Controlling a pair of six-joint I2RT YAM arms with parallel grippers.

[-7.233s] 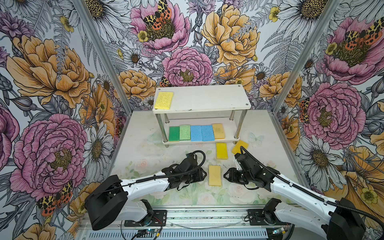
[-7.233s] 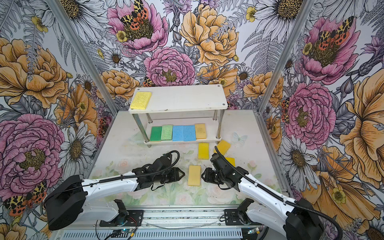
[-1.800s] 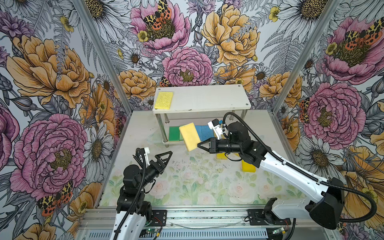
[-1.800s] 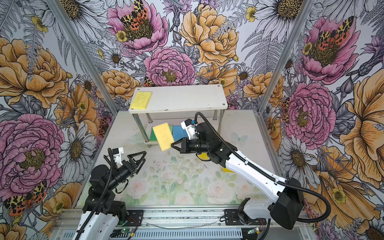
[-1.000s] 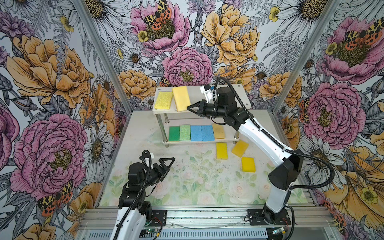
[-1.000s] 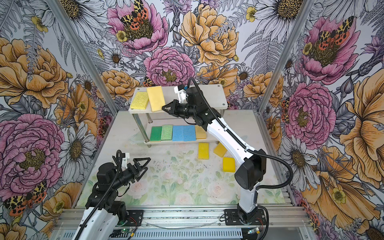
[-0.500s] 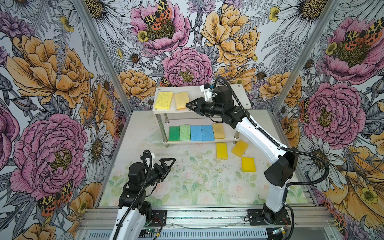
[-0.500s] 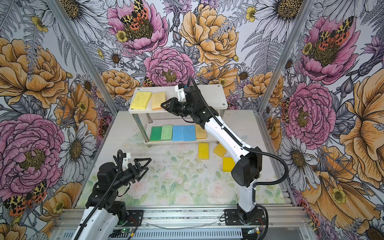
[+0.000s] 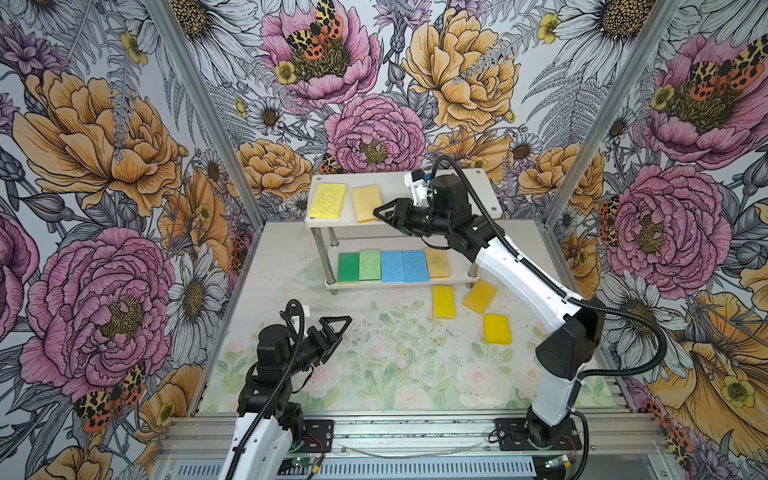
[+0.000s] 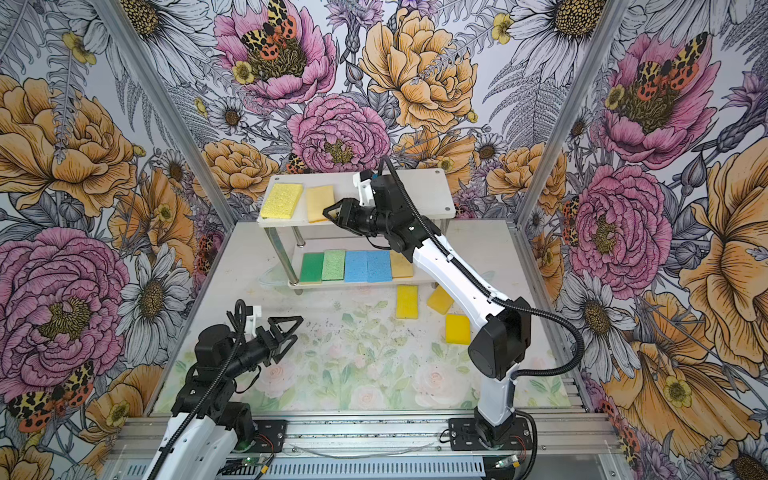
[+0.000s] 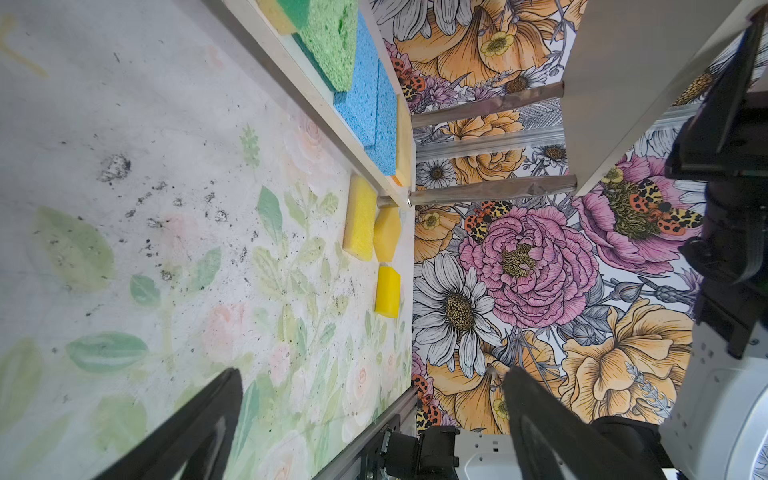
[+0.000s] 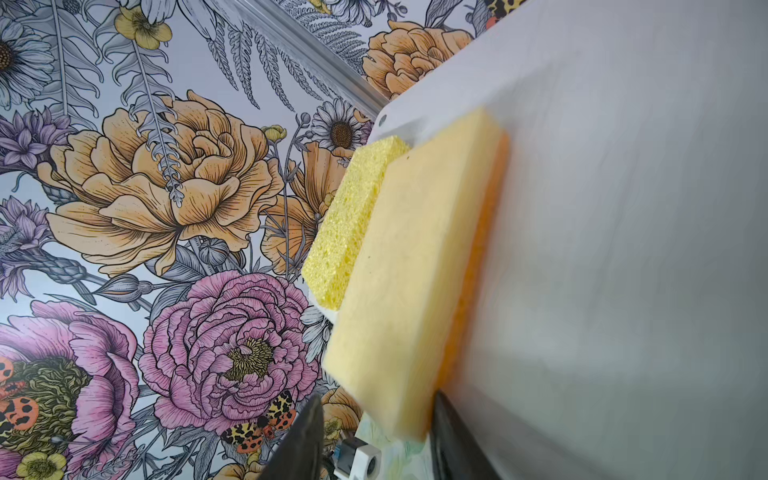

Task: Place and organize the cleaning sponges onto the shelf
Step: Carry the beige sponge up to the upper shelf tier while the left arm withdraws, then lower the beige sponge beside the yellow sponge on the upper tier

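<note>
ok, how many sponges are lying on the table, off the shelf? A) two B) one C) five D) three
D: in a top view three yellow sponges lie on the table in front of the shelf. All the other sponges in view sit on its two boards.

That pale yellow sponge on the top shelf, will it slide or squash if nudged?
Probably light and squashy: the pale yellow sponge looks like foam. Lying flat on the smooth top board, it would likely slide, not tip.
</note>
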